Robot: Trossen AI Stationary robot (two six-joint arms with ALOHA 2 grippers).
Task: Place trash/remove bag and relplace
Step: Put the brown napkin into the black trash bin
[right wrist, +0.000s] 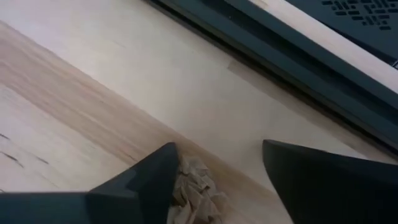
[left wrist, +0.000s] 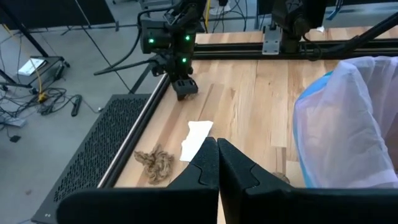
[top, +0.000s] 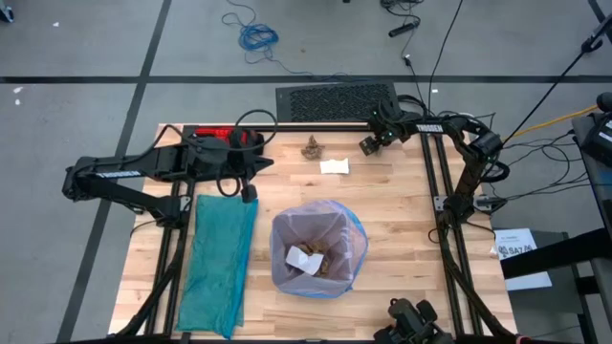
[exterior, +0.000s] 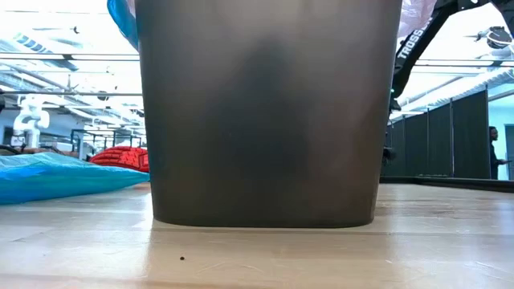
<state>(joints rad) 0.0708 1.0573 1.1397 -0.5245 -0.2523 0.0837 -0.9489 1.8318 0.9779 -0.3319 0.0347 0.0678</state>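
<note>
Right up close in the low view stands the dark bin. It fills most of that picture and hides what is inside it. Under it is the wooden table.

Only the high view looks down into the bin. The bag, thin and pale, lines it and folds over its rim. Some of the trash lies inside it: a white scrap and brown wads.

Left of the bin a teal-green bag lies flat. In the low view it looks blue, and a red thing sits behind it.

Past the bin, toward the back edge, are both arms. The left end effector is above the table, back and left of the bin. Its fingers are pressed together on nothing. The right end effector is low, back and right of the bin. Its fingers stand wide apart.

Between the two end effectors, behind the bin, lie a white paper scrap and a crumpled brown wad.

Only the right wrist view shows another brown wad on the table just beside one finger. The finger hides part of it.
</note>
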